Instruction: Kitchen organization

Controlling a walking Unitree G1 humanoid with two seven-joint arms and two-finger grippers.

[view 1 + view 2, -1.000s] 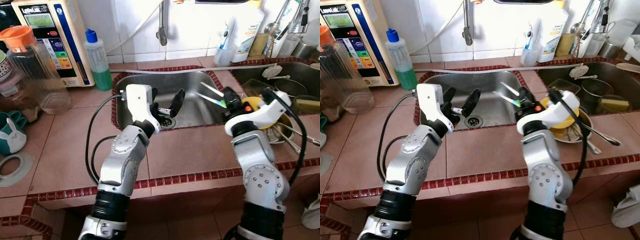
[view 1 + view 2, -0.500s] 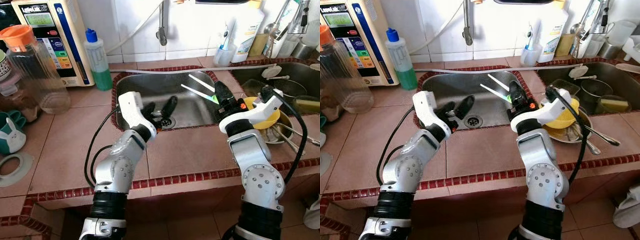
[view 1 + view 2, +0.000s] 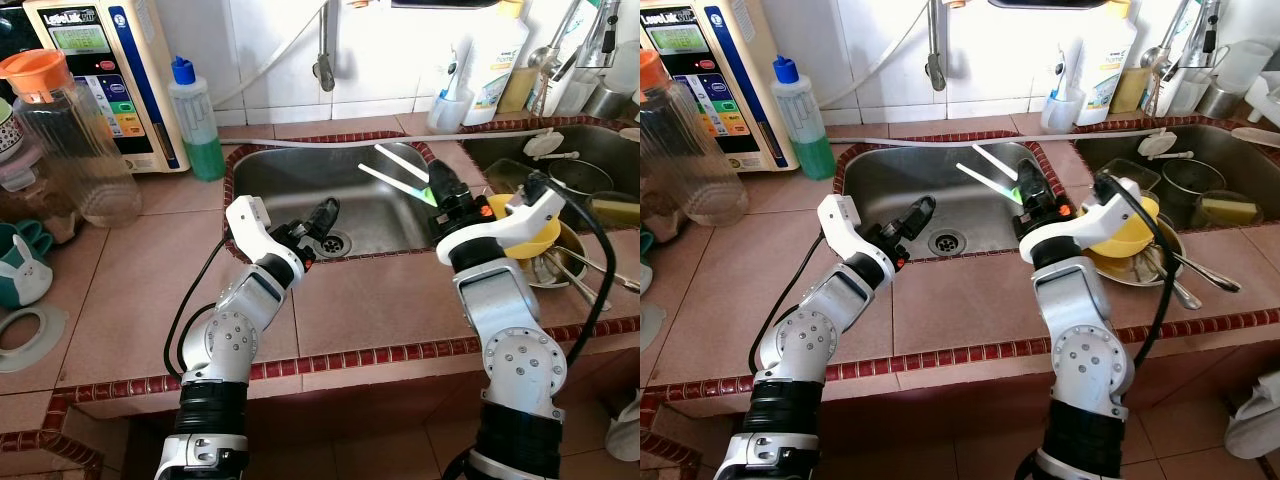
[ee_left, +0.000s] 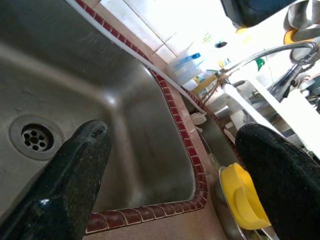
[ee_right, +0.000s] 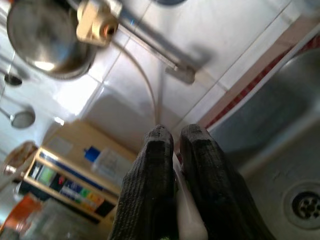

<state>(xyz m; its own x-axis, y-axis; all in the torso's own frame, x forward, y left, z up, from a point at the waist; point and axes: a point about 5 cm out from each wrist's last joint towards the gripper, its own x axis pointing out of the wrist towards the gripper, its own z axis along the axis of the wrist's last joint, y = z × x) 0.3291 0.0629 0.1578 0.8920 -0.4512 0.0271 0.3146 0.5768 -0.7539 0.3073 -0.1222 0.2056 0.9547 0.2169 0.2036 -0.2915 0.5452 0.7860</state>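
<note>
My right gripper [image 3: 441, 186] is shut on a pair of white chopsticks [image 3: 394, 170] with green ends, held tilted over the right side of the steel sink [image 3: 290, 168]. In the right wrist view the white sticks [image 5: 188, 223] are pinched between the two black fingers [image 5: 156, 200]. My left gripper [image 3: 316, 216] hovers low over the sink's front edge, close to the drain [image 3: 336, 243]. It is open with nothing between its fingers [image 4: 75, 170]. The drain [image 4: 34, 137] lies below it in the left wrist view.
A yellow bowl [image 3: 522, 226] sits in a metal dish with utensils on the counter in front of the right basin. A green soap bottle [image 3: 197, 122], a glass jar with an orange lid [image 3: 62, 140] and a water purifier [image 3: 98, 70] stand at the back left. The faucet [image 3: 322, 62] hangs above the sink.
My left gripper has dropped and drawn back toward the sink's front edge. My right gripper has carried the chopsticks a little to the left and farther over the sink.
</note>
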